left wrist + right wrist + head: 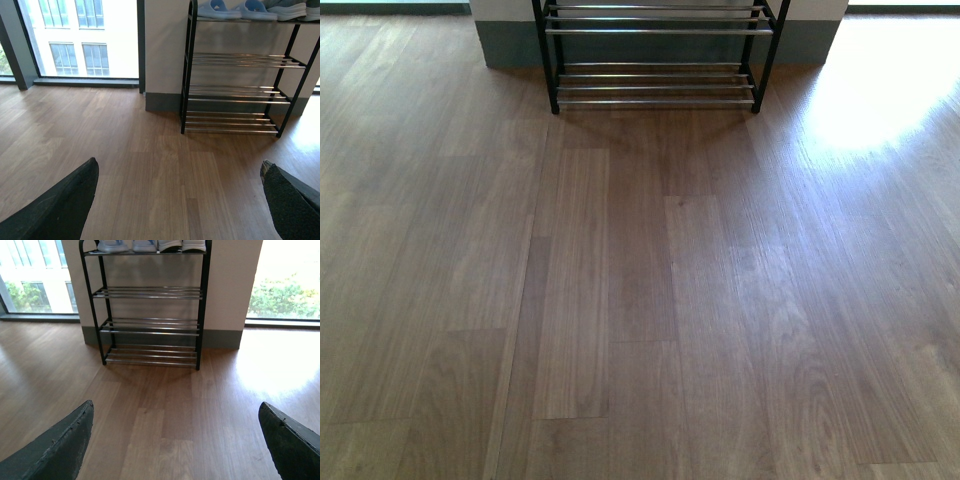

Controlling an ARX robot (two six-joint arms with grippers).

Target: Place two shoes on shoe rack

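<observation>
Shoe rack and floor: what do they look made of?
Shoe rack: uprights look like black painted metal tube, matte, thin and uniform. Shelves look like chromed metal rods, with bright streak reflections along each. Floor: wood-look planks, visible grain and staggered joints, with a satin sheen under window glare; real wood or laminate, cannot tell.

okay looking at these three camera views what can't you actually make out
- Sneakers: in both wrist views the picture's upper edge cuts them off; only the lower parts show.
- Slides: partly cut off the same way.
- Shoe rack: the front view shows only its lowest shelves, so no shoes.
- Left pincer and right pincer: only the fingertips show, spread wide; the arms are out of frame.
</observation>
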